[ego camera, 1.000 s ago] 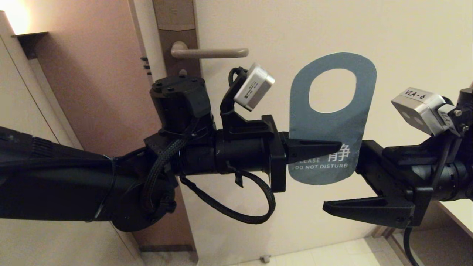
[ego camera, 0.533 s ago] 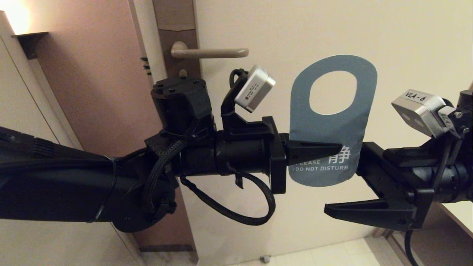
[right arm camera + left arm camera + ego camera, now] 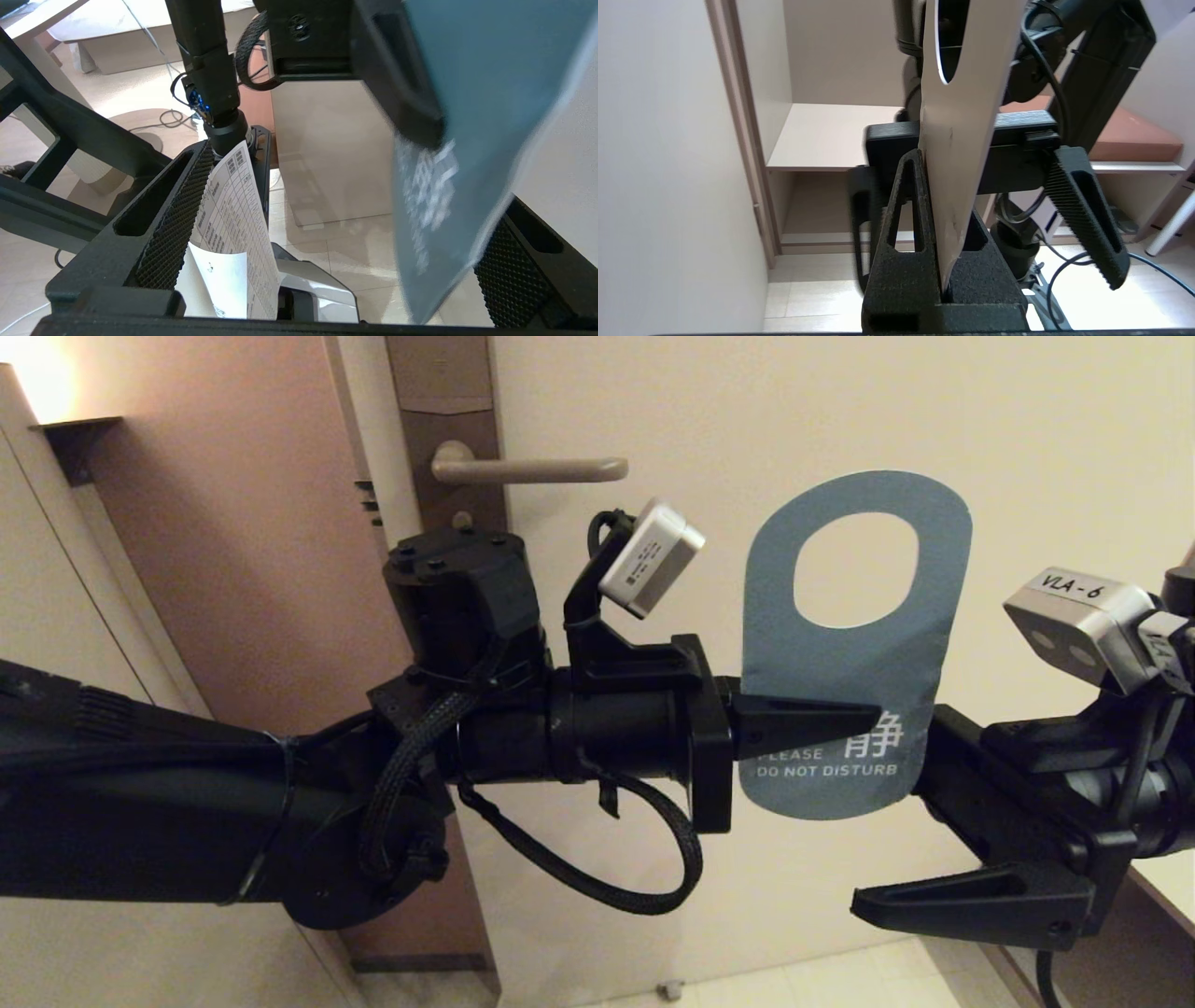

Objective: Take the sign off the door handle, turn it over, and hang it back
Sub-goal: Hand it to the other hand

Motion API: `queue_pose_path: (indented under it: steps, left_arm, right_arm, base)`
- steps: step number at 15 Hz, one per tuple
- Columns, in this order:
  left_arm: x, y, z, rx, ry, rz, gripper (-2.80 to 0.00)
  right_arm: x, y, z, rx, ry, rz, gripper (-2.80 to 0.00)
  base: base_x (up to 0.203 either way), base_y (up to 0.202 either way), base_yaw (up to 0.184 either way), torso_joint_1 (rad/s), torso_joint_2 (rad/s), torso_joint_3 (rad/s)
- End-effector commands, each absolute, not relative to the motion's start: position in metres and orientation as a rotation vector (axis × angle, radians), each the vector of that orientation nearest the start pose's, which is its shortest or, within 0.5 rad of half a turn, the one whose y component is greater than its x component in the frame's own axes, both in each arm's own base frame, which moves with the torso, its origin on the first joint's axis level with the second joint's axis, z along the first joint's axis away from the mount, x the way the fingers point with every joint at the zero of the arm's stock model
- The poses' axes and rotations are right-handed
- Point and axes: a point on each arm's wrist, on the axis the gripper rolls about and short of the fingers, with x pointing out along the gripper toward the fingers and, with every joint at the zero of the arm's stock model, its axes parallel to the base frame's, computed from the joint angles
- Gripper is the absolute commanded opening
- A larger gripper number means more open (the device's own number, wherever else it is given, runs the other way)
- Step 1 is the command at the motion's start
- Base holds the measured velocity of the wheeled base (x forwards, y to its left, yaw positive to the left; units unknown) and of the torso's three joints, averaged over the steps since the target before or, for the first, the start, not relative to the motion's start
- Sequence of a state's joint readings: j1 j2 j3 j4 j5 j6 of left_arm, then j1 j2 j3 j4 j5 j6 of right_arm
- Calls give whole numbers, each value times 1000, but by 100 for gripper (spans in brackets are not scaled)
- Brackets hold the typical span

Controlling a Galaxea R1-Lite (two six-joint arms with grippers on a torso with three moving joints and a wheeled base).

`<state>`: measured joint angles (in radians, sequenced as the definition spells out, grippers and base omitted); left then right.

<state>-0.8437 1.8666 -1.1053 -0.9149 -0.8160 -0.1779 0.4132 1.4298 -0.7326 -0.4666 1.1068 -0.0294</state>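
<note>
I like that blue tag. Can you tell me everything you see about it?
The sign is a flat, thin teal card with a rounded top, an oval hole, and white "PLEASE DO NOT DISTURB" lettering; its back looks pale. It stands upright in the air, off the door handle, pinched low by the shut left claw. The open right claw straddles its edge.

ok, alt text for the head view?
The left claw, shut on a teal-blue rounded hanger card with an oval hole, holds it upright in front of a cream door, "PLEASE DO NOT DISTURB" facing the camera. The right claw is open at its lower right edge; the bronze-grey lever door handle is bare.
</note>
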Motion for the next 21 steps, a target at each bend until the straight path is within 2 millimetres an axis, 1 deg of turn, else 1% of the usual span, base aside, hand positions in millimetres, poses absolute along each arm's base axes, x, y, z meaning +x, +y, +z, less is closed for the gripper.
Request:
queue_pose_path:
  steps: [1,4,5,11,16,21]
  left_arm:
    - [224,-282,236,-138,-29,-1681,-280]
    - [222,-284,236,-139,-27,-1687,-280]
    - [222,-284,236,-138,-29,-1687,-280]
    - [221,-285,235,-136,-26,-1690,-280]
    - [215,-290,233,-140,-15,-1710,-280]
    - [216,-291,231,-132,-15,-1707,-280]
  right_arm:
    - [200,110,224,60,207,1524,0]
    - [199,109,224,59,206,1524,0]
    - [199,109,223,60,209,1524,-280]
    - [199,109,223,59,206,1523,-280]
    - [199,109,222,60,211,1522,-280]
    - [199,109,219,63,222,1519,-280]
  base:
    - [0,0,0,0,0,0]
    - [0,0,0,0,0,0]
    - [0,0,0,0,0,0]
    - [0,0,0,0,0,0]
    - [0,0,0,0,0,0]
    - [0,0,0,0,0,0]
